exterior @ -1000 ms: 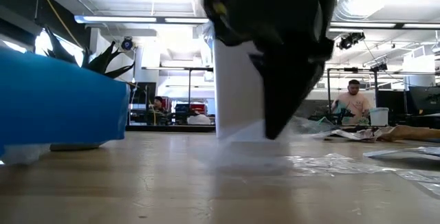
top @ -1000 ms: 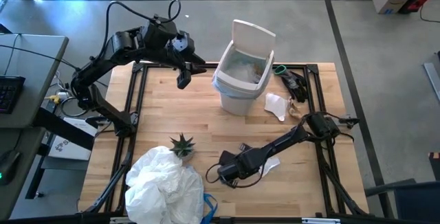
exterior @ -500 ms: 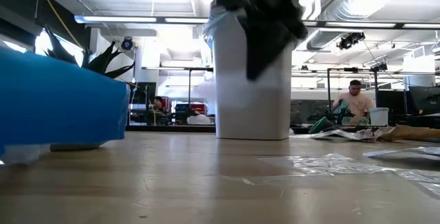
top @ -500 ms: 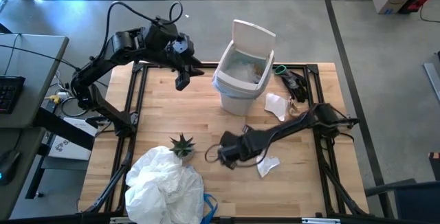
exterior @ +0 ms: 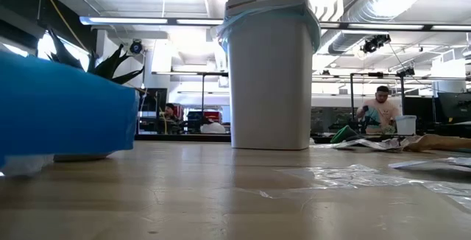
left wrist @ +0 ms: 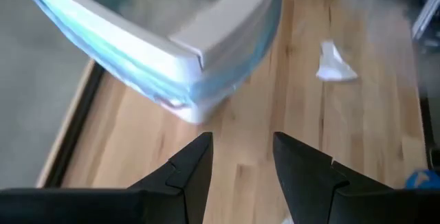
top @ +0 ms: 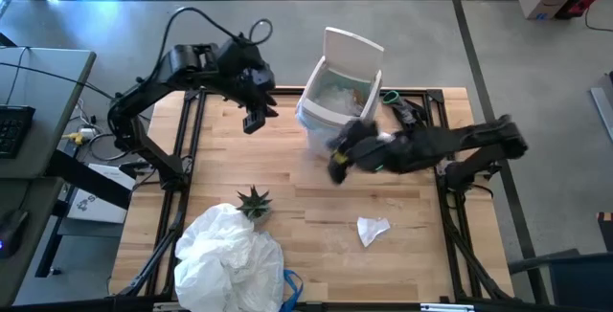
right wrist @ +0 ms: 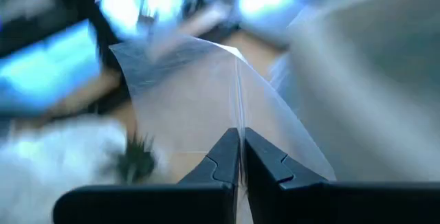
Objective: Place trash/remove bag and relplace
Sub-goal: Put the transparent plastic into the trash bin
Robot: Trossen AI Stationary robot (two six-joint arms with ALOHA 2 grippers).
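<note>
**Wrapper lifted from the counter, now at the bin**

Now that your right claw (top: 337, 167) has swung up from the counter's (top: 287, 173) six o'clock side, pinching a clear plastic wrapper (right wrist: 206, 93), it hangs beside the white bin (top: 335, 101). Drop-in looks next. A blue bag (exterior: 268, 15) lines the bin; inside, pale trash shows. Left claw (top: 251, 121), spread, waits at nine o'clock.

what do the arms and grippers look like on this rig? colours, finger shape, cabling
Both arms are dark, near-black, jointed links. The left arm carries a black cable looping above its upper links. The left gripper has two matte black fingers with angular, stepped inner faces. The right gripper has the same black fingers, notched near the tips. No markings are legible.
</note>
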